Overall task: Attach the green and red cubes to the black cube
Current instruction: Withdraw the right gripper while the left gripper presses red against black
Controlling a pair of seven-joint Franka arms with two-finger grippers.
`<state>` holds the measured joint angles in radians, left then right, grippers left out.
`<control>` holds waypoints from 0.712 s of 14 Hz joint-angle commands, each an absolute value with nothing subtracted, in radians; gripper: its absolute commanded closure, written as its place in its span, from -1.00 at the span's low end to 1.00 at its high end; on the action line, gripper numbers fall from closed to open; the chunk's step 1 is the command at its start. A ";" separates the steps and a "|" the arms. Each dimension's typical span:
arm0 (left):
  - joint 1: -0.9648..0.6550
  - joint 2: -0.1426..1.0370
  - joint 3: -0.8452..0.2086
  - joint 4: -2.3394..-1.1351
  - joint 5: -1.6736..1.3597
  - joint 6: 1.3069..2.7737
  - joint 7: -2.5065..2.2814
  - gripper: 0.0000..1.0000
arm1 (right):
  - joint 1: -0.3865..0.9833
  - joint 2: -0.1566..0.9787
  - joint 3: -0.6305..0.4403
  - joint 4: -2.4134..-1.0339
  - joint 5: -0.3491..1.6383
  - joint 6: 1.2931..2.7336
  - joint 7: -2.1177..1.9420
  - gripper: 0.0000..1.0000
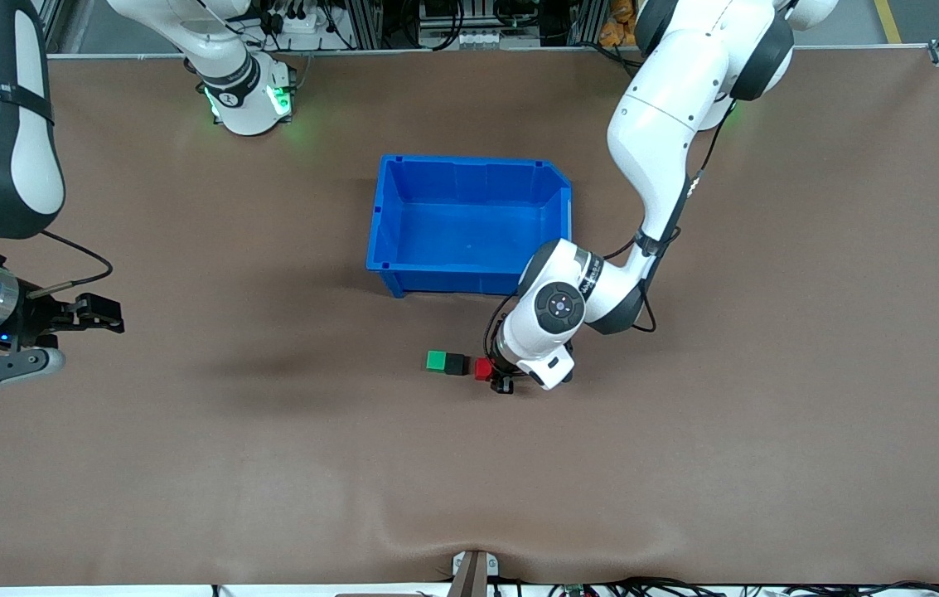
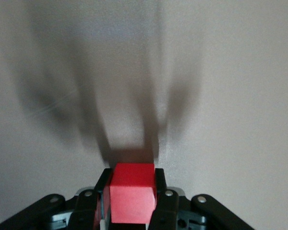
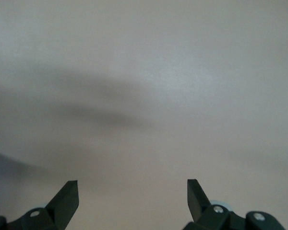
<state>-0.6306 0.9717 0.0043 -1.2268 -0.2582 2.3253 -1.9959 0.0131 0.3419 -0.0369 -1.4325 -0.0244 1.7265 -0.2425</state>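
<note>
A: Where the left arm reaches down at the table's middle, what does the left gripper (image 1: 504, 381) carry?

B: Item one, red cube (image 1: 482, 369): clamped between the closed-in fingers (image 2: 160, 194), a pad on each flank, seen plainly in the left wrist view (image 2: 131, 199).

A: And its neighbours?

B: Item two, black cube (image 1: 456, 364): on the table at the red cube's nine o'clock, just beside it; contact cannot be told. Item three, green cube (image 1: 437, 361): touching the black cube at its nine o'clock. All three lie nearer the front camera than the blue bin (image 1: 552, 178).

A: The other arm?

B: Item four, right gripper (image 1: 104, 319): waiting over the brown table (image 1: 767, 414) at the right arm's end, fingers (image 3: 67, 199) spread wide, holding nothing.
</note>
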 commanded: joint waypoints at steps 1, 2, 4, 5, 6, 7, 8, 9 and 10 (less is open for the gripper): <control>-0.669 0.994 0.032 -1.198 -0.253 2.323 -2.008 1.00 | -0.008 0.325 -0.034 -1.430 -0.040 1.715 -0.215 -1.00; -0.676 0.993 0.040 -1.200 -0.253 2.316 -2.009 1.00 | -0.032 0.318 -0.032 -1.431 -0.038 1.692 -0.219 -1.00; -0.681 0.994 0.043 -1.200 -0.253 2.316 -2.010 1.00 | -0.054 0.267 -0.032 -1.456 -0.034 1.635 -0.232 -1.00; -0.689 0.994 0.043 -1.200 -0.253 2.316 -2.010 1.00 | -0.058 0.227 -0.034 -1.500 -0.034 1.644 -0.232 -1.00; -0.689 0.994 0.044 -1.200 -0.253 2.316 -2.010 1.00 | -0.058 0.194 -0.032 -1.532 -0.034 1.652 -0.232 -1.00; -0.690 0.994 0.044 -1.203 -0.252 2.316 -2.008 1.00 | -0.054 0.169 -0.032 -1.552 -0.034 1.660 -0.221 -1.00; -0.692 0.996 0.044 -1.204 -0.252 2.316 -2.008 1.00 | -0.054 0.151 -0.032 -1.560 -0.029 1.655 -0.218 -1.00; -0.692 0.996 0.044 -1.206 -0.252 2.316 -2.008 1.00 | -0.051 0.125 -0.032 -1.568 -0.025 1.651 -0.215 -1.00; -0.692 0.996 0.044 -1.206 -0.252 2.316 -2.006 1.00 | -0.049 0.095 -0.034 -1.577 -0.023 1.643 -0.198 -1.00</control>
